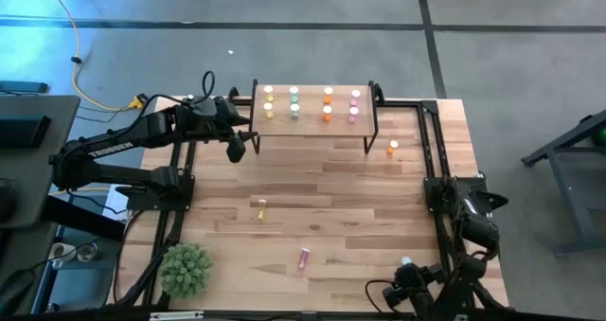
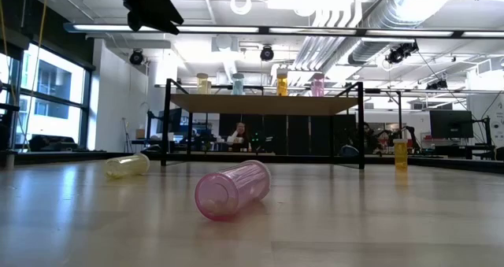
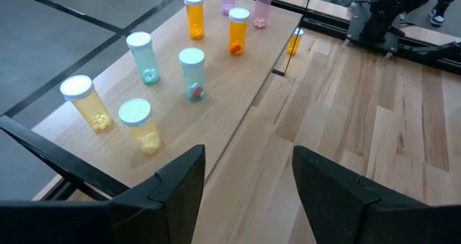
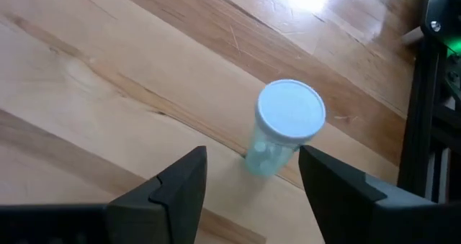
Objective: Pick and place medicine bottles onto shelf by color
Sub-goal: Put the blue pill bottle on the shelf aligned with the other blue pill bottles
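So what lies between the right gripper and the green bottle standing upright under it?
Nothing. In the right wrist view the open right gripper hovers over the green bottle, with only bare wooden tabletop around it.

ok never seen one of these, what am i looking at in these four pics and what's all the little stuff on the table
It is a robot with two dark arms at a wooden table. One picture looks straight down, one looks level across the tabletop, and two come from cameras on the arms' wrists.

The small raised board is a shelf holding medicine bottles grouped by colour: yellow, green, orange, pink. Loose on the table are a yellow bottle and a pink bottle, both lying down, an orange bottle standing by the shelf, and a green bottle standing.

The left tool hangs by the shelf's end, open and empty. The right tool is open over the green bottle, not gripping it.

A small plant sits at one corner.
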Controlling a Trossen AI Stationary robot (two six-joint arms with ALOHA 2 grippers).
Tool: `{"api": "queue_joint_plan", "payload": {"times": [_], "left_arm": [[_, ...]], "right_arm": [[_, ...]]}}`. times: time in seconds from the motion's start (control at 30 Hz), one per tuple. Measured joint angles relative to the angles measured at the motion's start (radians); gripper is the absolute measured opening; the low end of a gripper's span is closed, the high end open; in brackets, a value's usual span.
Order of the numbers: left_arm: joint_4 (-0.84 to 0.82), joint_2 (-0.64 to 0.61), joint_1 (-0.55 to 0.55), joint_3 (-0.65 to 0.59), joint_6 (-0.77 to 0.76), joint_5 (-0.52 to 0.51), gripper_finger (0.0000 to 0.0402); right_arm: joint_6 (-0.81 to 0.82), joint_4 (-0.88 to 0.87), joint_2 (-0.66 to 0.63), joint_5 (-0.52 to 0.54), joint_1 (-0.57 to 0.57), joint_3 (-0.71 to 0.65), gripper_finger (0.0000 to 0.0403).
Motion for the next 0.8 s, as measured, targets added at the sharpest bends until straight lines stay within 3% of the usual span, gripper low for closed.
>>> {"api": "queue_joint_plan", "payload": {"times": [0.23, 0.5, 0.8], "left_arm": [[0.0, 0.0, 0.0, 0.0, 0.0, 0.0, 0.0197], [0.0, 0.0, 0.0, 0.0, 0.0, 0.0, 0.0197], [0.0, 0.0, 0.0, 0.0, 0.0, 0.0, 0.0197]], "right_arm": [[0.02, 0.005, 0.001, -0.036, -0.026, -0.027, 0.0181], [-0.008, 0.169, -0.008, -0.016, -0.08, -0.147, 0.0123], [-0.018, 0.145, -0.055, -0.008, -0.089, -0.097, 0.0129]]}}
